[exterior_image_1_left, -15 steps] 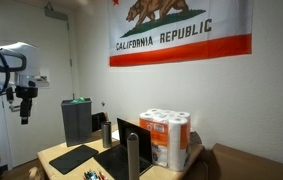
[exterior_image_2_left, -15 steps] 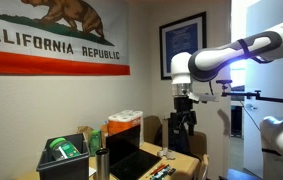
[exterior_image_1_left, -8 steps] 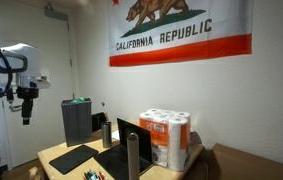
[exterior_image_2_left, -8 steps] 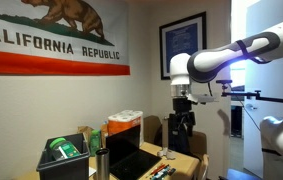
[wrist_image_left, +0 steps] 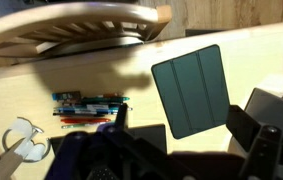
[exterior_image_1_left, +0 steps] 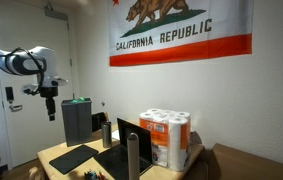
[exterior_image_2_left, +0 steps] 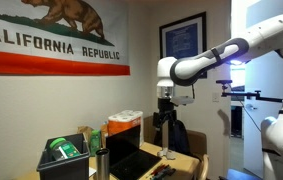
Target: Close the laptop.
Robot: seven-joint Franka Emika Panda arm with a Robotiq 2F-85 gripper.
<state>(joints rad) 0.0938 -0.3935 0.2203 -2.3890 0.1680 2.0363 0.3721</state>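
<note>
The laptop (exterior_image_1_left: 119,152) stands open on the wooden table, its dark screen upright behind a flat keyboard base. It also shows in an exterior view (exterior_image_2_left: 131,160), between the paper-towel pack and the table's front. My gripper (exterior_image_1_left: 51,106) hangs in the air well above and to the side of the table, far from the laptop, and shows in both exterior views (exterior_image_2_left: 164,122). In the wrist view its two dark fingers (wrist_image_left: 181,135) stand wide apart with nothing between them. I cannot make out the laptop for sure in the wrist view.
A flat dark mat (exterior_image_1_left: 73,157) (wrist_image_left: 191,90), a tall dark grey box (exterior_image_1_left: 77,120), a paper-towel pack (exterior_image_1_left: 166,138), a grey bottle (exterior_image_1_left: 133,157) and pens (wrist_image_left: 86,104) sit on the table (wrist_image_left: 41,85). A wooden chair (wrist_image_left: 71,25) stands at the table's edge. A green box (exterior_image_2_left: 63,155) is nearby.
The arm has swung sideways toward the table, carrying the gripper closer to the tall box. The laptop and the other things have not moved.
</note>
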